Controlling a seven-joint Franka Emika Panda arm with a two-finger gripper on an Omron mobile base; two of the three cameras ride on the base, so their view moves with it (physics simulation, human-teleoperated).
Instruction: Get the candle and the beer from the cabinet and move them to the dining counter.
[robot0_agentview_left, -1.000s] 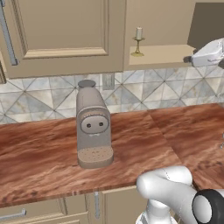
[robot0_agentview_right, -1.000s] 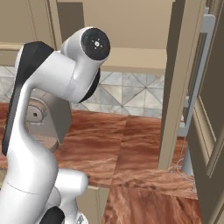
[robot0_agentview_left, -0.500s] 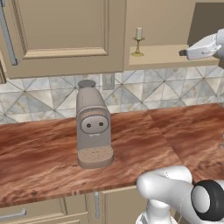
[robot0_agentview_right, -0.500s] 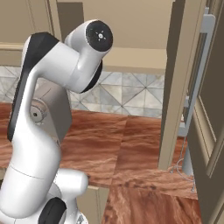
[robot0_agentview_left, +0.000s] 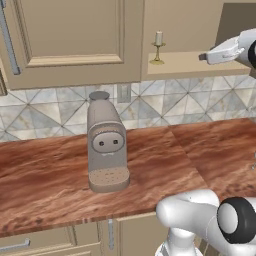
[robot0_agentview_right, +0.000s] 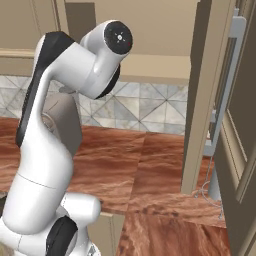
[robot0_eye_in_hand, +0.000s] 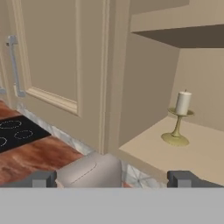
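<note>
The candle (robot0_agentview_left: 158, 47), a short white stick in a brass holder, stands upright on the shelf (robot0_agentview_left: 195, 64) of the open cabinet; in the hand view the candle (robot0_eye_in_hand: 179, 117) is to the right of centre. My gripper (robot0_agentview_left: 204, 57) hovers at shelf height to the candle's right, well apart from it. Its fingertips (robot0_eye_in_hand: 41, 178) are spread wide, so my gripper (robot0_eye_in_hand: 113, 179) is open with nothing between them. The beer and the dining counter are out of view.
A beige coffee machine (robot0_agentview_left: 105, 145) stands on the wood counter (robot0_agentview_left: 45, 175) below the shelf. A closed cabinet door (robot0_agentview_left: 70, 35) is left of the opening, and the open door (robot0_agentview_right: 232, 105) swings out on the right. A black stovetop (robot0_eye_in_hand: 15, 133) lies further left.
My hand has risen and moved a little left, toward the open shelf. The candle and coffee machine have not moved.
</note>
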